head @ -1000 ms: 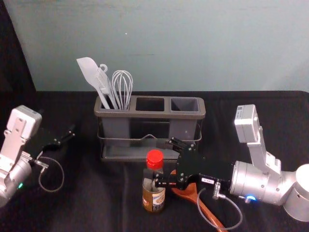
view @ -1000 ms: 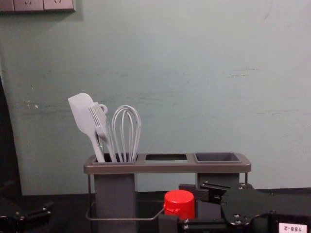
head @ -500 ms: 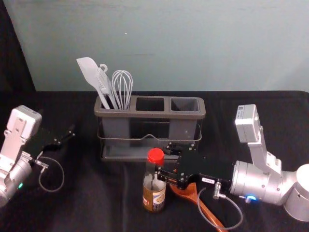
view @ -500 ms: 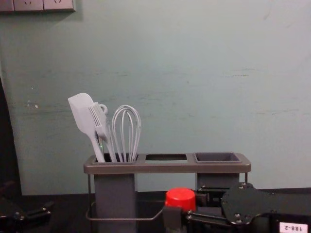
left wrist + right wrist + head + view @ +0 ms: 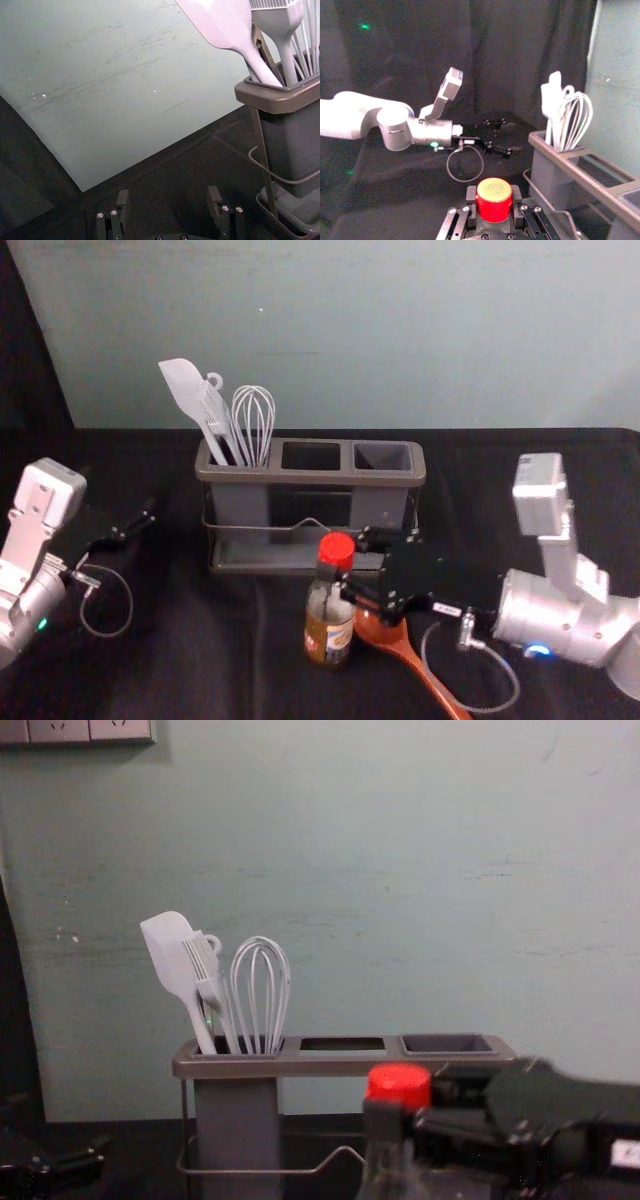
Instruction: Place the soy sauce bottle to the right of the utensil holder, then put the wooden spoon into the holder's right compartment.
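My right gripper (image 5: 350, 562) is shut on the neck of the soy sauce bottle (image 5: 328, 625), in front of the utensil holder (image 5: 320, 478). In the right wrist view the red cap (image 5: 494, 200) stands between the pads of the right gripper (image 5: 494, 206). The bottle is upright, its cap (image 5: 399, 1084) raised in the chest view. The wooden spoon (image 5: 400, 645) lies on the table, its bowl partly behind the bottle and gripper. At the far left my left gripper (image 5: 148, 520) stays parked; in the left wrist view this gripper (image 5: 167, 202) is open and holds nothing.
A white spatula (image 5: 186, 390), a brush and a whisk (image 5: 254, 420) stand in the holder's left compartment. The middle and right compartments hold nothing visible. Black cloth (image 5: 180, 650) covers the table, and a wall rises behind the holder.
My right gripper has closed around the bottle's neck, and both have moved up and to the right. More of the spoon's bowl shows. The left arm has stayed still.
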